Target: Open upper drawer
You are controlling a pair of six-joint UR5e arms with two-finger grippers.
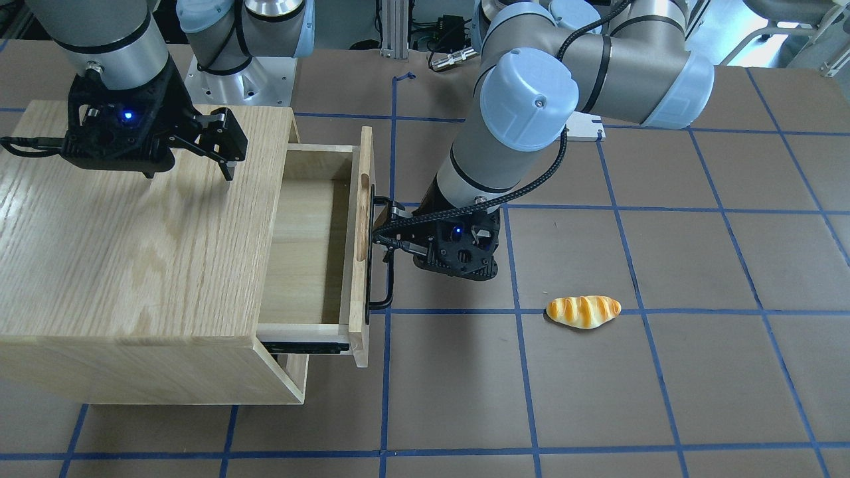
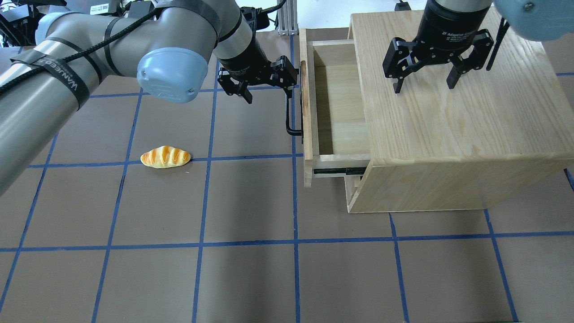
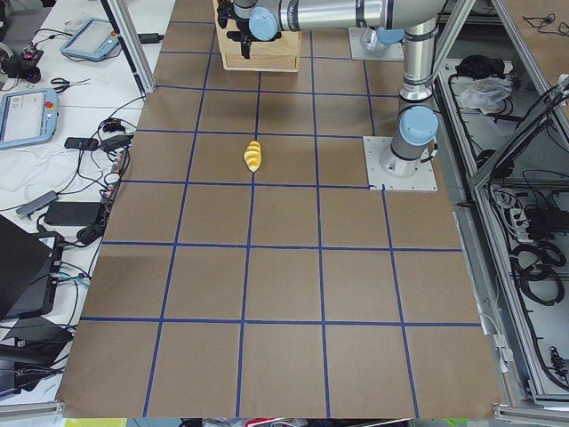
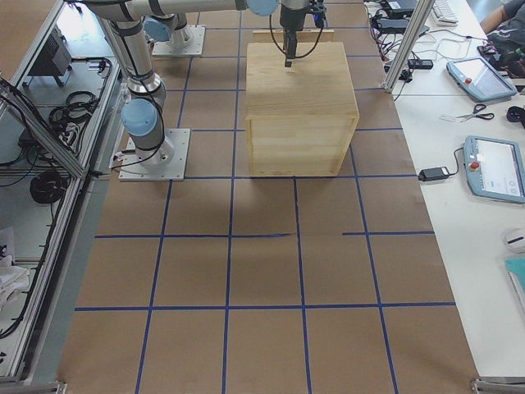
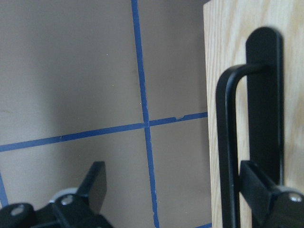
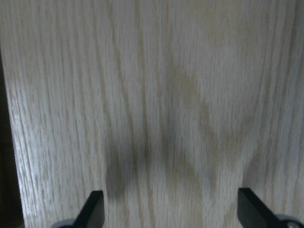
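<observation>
STEP: opening drawer | DRAWER: partly out of cabinet | LEFT tool: spread wide, clamping nothing, one finger behind handle | RIGHT tool: spread, empty, above cabinet top | METHOD: straight pull along slides judged best; skew risked finger slipping off.

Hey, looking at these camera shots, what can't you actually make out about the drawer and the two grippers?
- Rear of the upper drawer: overhead view, hidden under the cabinet top.
- Whether the left gripper touches the handle: left wrist view, the two overlap.
- What lies below the drawer: overhead and front-facing views, mostly covered by the drawer.
- The right gripper in the exterior right view: too small.
</observation>
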